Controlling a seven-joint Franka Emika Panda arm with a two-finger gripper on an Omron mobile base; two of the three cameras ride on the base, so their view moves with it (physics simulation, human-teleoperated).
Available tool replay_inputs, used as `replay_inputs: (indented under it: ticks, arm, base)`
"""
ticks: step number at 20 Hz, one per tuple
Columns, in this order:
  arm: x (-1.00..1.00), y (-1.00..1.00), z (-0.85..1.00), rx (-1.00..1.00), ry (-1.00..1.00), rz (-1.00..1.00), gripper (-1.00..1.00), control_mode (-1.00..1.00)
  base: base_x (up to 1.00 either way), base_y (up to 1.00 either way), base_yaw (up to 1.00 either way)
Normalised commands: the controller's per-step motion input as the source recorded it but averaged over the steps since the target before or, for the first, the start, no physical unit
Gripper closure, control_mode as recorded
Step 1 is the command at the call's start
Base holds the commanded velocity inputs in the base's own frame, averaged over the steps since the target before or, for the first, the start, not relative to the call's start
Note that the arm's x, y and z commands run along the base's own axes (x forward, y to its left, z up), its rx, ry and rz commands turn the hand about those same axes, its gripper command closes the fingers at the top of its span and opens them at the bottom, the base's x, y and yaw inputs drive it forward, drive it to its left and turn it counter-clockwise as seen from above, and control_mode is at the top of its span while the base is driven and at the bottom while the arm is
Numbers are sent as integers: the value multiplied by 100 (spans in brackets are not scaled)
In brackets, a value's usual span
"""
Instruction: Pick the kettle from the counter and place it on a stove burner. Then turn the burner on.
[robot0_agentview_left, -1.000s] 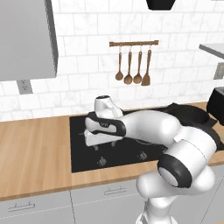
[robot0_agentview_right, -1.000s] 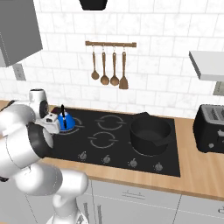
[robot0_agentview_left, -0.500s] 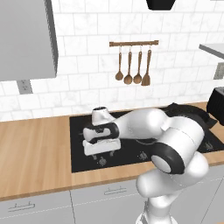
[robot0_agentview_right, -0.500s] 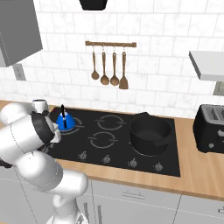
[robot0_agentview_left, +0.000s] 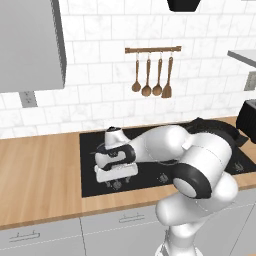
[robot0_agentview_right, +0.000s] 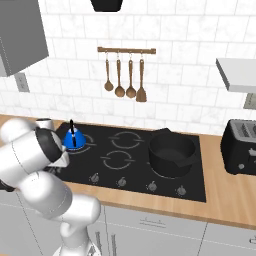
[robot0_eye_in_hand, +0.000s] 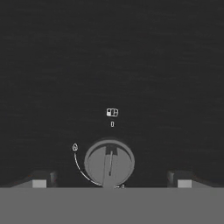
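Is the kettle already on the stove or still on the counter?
On the stove: the blue kettle stands upright on the black cooktop, over a rear-left ring marking.

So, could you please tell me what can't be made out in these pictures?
- Left base view: the kettle's spot on the cooktop is hidden behind the arm.
- Right base view: the leftmost knob is hidden behind the arm; kettle shows.
- Hand view: the knob markings are too small to read; the gripper fingertips show at the lower left and right.

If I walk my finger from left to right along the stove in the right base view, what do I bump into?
Robot arm → blue kettle → empty ring markings → big black pot → black toaster on the counter.
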Motion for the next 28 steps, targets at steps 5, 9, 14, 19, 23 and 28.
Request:
replay_inputs:
  ticks: [5, 9, 14, 19, 23, 28]
  arm:
    - [-18, 0, -2, 0, 0, 0, -100, -100]
    - [5, 0, -4, 0, 0, 0, -100, -100]
    - [9, 0, 0, 0, 0, -1, -100, -100]
    - [0, 0, -6, 0, 0, 0, -100, -100]
    - [6, 0, -27, 0, 0, -1, -100, -100]
    - [0, 0, -20, 0, 0, 0, -100, -100]
  base:
    - [0, 0, 0]
    - [0, 0, 0]
    - [0, 0, 0]
    - [0, 0, 0]
    - [0, 0, 0]
    - [0, 0, 0]
